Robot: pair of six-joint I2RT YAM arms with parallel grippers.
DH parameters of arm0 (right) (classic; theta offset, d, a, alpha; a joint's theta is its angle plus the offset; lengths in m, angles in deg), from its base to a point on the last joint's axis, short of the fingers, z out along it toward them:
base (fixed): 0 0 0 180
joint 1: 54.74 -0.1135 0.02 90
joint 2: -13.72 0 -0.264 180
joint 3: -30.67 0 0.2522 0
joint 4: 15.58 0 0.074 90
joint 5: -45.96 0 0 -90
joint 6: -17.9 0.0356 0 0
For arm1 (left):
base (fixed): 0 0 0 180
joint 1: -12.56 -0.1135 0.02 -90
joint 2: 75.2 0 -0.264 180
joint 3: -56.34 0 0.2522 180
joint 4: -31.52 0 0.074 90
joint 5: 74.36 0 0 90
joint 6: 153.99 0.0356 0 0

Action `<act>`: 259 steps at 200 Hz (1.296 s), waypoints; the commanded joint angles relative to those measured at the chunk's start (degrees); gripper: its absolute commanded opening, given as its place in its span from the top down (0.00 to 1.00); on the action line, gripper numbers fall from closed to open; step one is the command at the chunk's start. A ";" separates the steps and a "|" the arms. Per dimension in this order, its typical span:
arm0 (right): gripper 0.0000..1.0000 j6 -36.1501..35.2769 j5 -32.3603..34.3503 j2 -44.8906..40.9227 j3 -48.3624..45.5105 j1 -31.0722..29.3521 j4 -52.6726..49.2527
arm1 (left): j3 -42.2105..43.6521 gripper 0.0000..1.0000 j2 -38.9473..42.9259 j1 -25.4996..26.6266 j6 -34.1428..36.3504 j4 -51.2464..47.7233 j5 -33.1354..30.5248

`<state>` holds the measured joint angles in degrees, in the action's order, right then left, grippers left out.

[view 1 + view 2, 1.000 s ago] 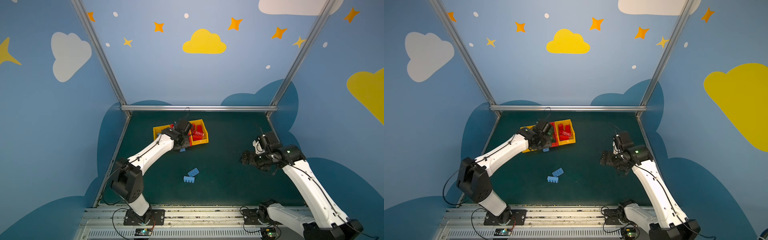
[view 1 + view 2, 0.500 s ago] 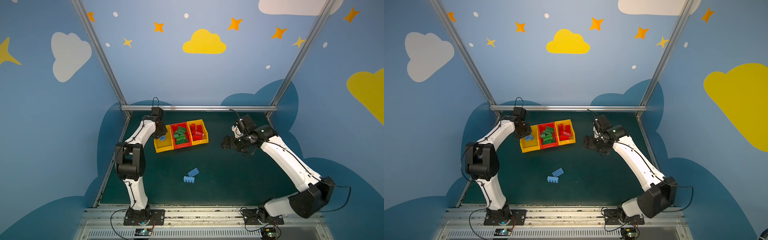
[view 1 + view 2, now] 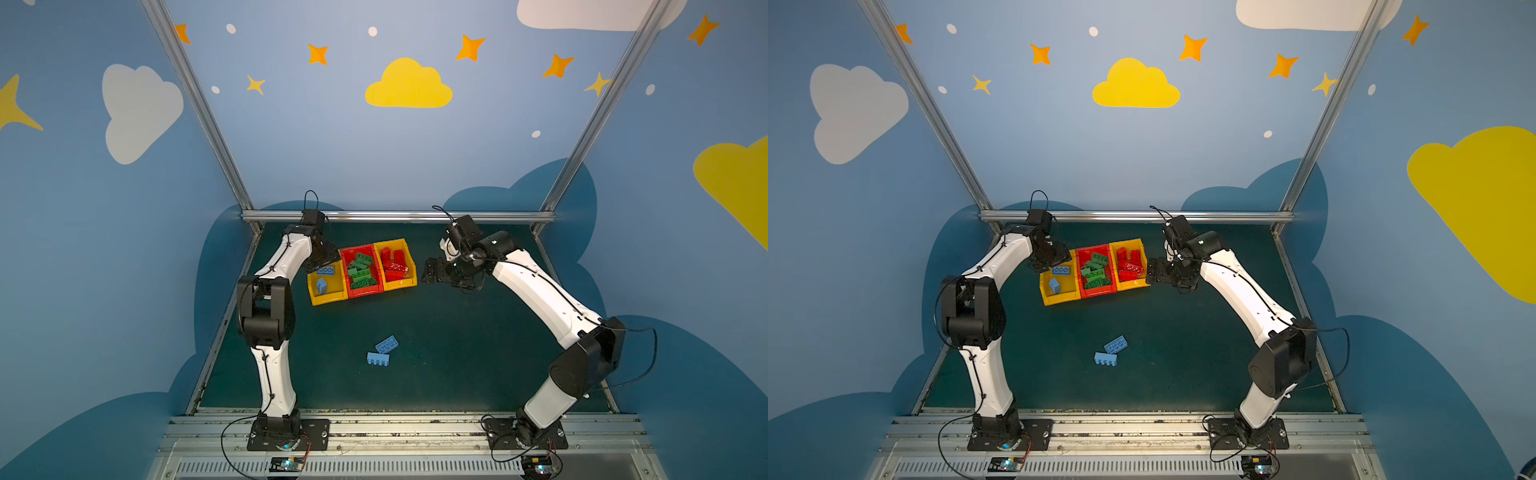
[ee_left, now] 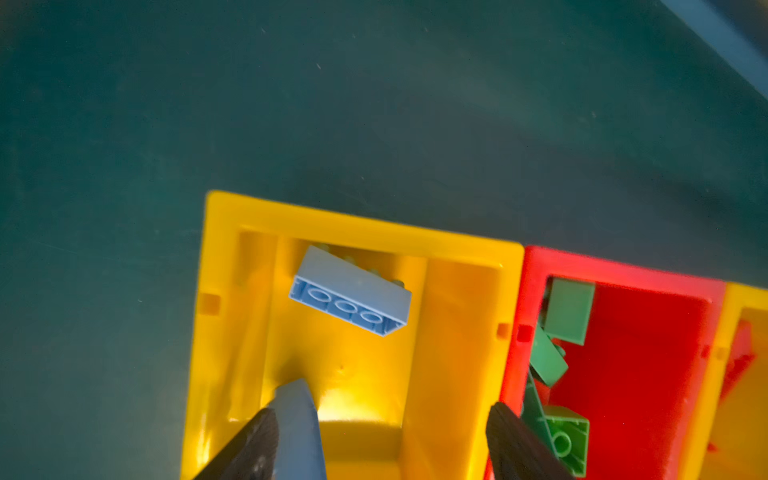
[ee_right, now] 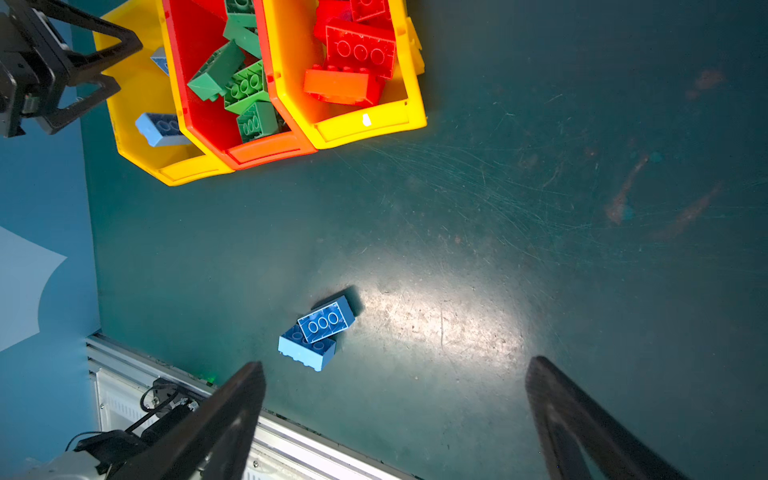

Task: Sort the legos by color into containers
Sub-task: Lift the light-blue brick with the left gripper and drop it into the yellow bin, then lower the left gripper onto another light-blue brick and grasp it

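While the left gripper [image 4: 382, 419] hangs over the left yellow bin [image 3: 328, 300], the step in hand is judged to be the deposit of a light-blue brick [image 4: 297, 428]. Its jaws stand well apart. That brick lies clear of both fingers, unclamped, inside the bin walls. A second blue brick [image 4: 351, 293] rests on its side on the bin floor.

Left arm: reached far forward, elbow raised, wrist turned down at the bin's far end.

Right arm: arched forward, right gripper [image 3: 428, 274] just beside the right yellow bin [image 3: 401, 285], apart from it. Its jaws are spread wide and empty.

Sorting status: green bricks [image 3: 361, 270] are in the red middle bin [image 3: 365, 293], and red bricks [image 3: 394, 264] in the right yellow bin. Two loose blue bricks [image 3: 387, 344] lie touching on the mat [image 3: 457, 353], well apart from the bins.

Next move, as judged: lift clear of the bin, travel to the loose pair, and align the jaws across a single brick, since the two touch and one partly overlaps the other
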<state>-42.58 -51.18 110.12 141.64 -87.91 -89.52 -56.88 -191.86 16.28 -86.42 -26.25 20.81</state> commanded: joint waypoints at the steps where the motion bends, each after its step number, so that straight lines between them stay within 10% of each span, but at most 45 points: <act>1: 0.04 -1.12 0.27 -1.53 0.08 -0.23 -2.43 | 3.31 0.22 5.88 0.53 0.10 0.33 4.26; 139: 0.04 -2.86 -0.96 -26.32 -24.92 2.23 -3.50 | 36.41 0.22 34.24 31.38 4.77 3.05 -8.43; 259: 0.04 -4.23 -1.74 -37.01 -30.67 7.11 -7.96 | 35.39 0.22 21.68 44.62 10.90 8.47 -8.97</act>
<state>-46.01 -52.95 74.89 111.61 -81.90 -95.10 -19.53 -168.27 60.61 -78.23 -18.47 10.38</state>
